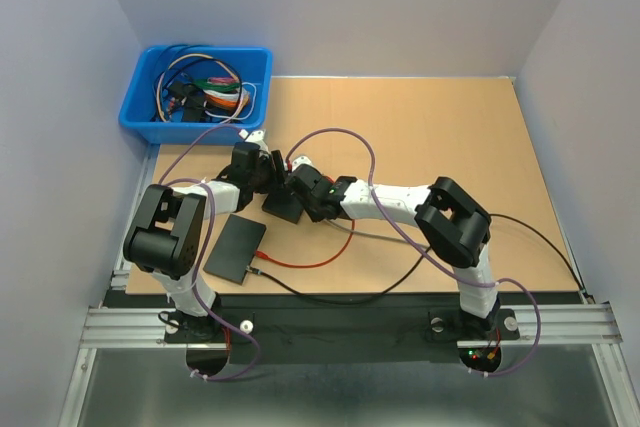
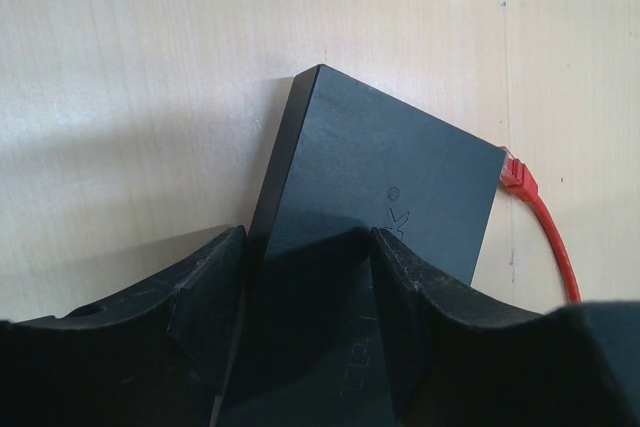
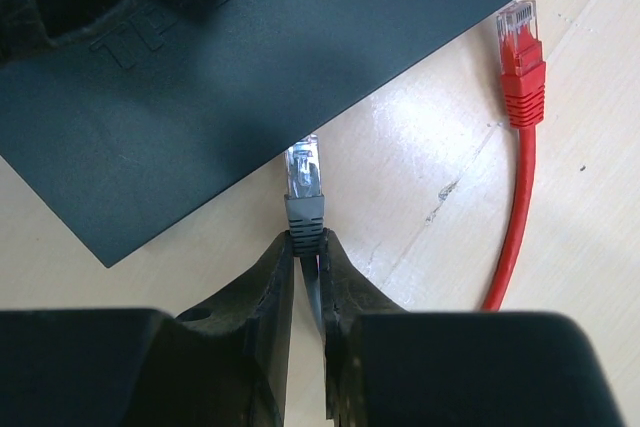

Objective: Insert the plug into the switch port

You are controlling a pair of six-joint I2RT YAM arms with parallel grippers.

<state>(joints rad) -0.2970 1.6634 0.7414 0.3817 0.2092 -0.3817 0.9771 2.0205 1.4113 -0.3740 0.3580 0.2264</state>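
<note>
Grey plug (image 3: 304, 182) sat pinched in the nearly closed right claw (image 3: 308, 247), tip just beside the black switch (image 3: 250, 77) edge on the counter (image 3: 425, 172); left claw (image 2: 308, 252) sat part open over the switch's side edge.

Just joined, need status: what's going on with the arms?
The left gripper sits part open over a side edge of the flat black network switch on the wooden table. The right gripper pinches a grey-booted clear plug, its tip right at the switch's edge, not yet inserted. A red-booted plug lies loose nearby.
</note>
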